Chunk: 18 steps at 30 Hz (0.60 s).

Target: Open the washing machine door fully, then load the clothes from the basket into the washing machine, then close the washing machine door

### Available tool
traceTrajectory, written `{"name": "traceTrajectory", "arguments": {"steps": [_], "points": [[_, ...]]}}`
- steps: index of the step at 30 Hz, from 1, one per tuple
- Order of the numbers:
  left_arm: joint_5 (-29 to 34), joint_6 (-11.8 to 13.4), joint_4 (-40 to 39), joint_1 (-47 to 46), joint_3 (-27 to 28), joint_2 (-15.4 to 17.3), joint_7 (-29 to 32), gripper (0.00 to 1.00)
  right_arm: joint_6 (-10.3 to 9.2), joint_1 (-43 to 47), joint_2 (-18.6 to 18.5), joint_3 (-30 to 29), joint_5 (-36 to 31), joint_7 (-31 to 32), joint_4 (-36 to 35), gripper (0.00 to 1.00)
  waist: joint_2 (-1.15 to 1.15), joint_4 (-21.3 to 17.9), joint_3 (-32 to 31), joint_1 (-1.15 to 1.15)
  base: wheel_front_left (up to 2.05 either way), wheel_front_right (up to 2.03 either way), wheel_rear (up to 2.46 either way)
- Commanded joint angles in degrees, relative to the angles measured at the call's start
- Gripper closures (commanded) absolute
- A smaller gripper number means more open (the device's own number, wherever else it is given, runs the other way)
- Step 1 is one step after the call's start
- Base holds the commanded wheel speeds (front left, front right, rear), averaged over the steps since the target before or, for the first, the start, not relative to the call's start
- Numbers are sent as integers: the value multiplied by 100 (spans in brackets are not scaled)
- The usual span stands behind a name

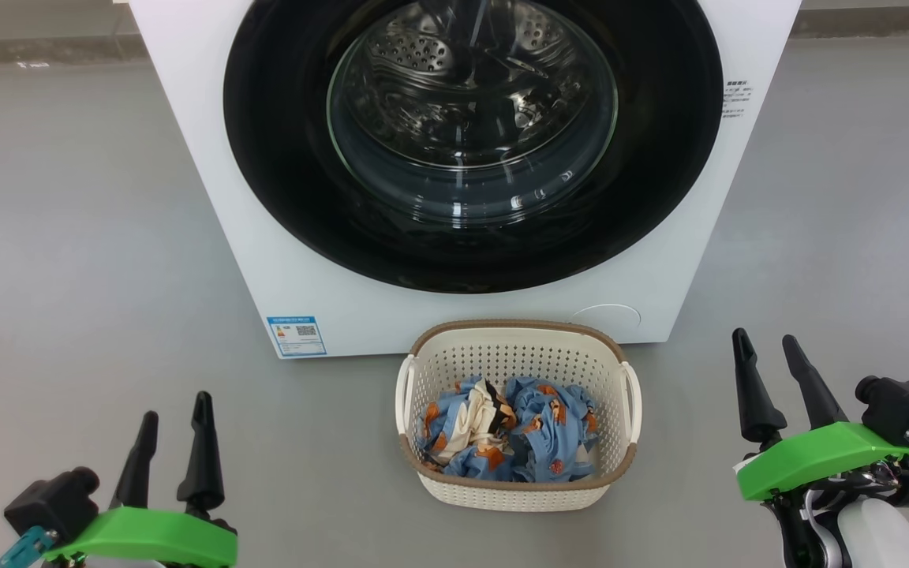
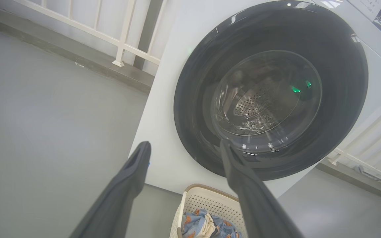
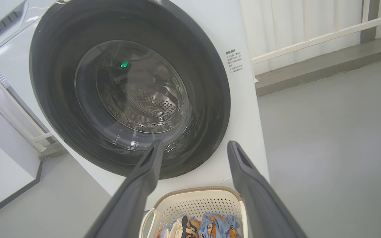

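- Head view: the washing machine stands far and central on a grey floor. The washing machine door is shut flat against its front, and the steel drum shows through the glass. A small blue label sits at the front's lower left corner.
- The basket rests on the floor just in front of the machine, below the door. The clothes lie crumpled inside it.
- The left end effector hangs at the near left, fingers spread and empty. The right end effector hangs at the near right, also spread and empty. Both are well apart from the basket.
- Left wrist view: the left end effector has its two dark fingers wide apart, with nothing between them. Beyond them are the closed door and the basket holding the clothes.
- Right wrist view: the right end effector is spread wide and holds nothing. The shut door lies beyond, and the basket of clothes sits between its fingers at the bottom edge.
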Motion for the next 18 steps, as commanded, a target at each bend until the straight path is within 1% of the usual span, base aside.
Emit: {"name": "traceTrajectory", "arguments": {"steps": [1,18], "points": [[175,19,-86,-273,104,135,-84,0,27,-307,-98,128,-204,-98,-136,0,0,2,2,0,0,0,0],[1061,103,-117,-397,7,226,-359,0,31,-479,-174,275,-1218,-368,-109,0,0,12,36,0,0,0,0]]}}
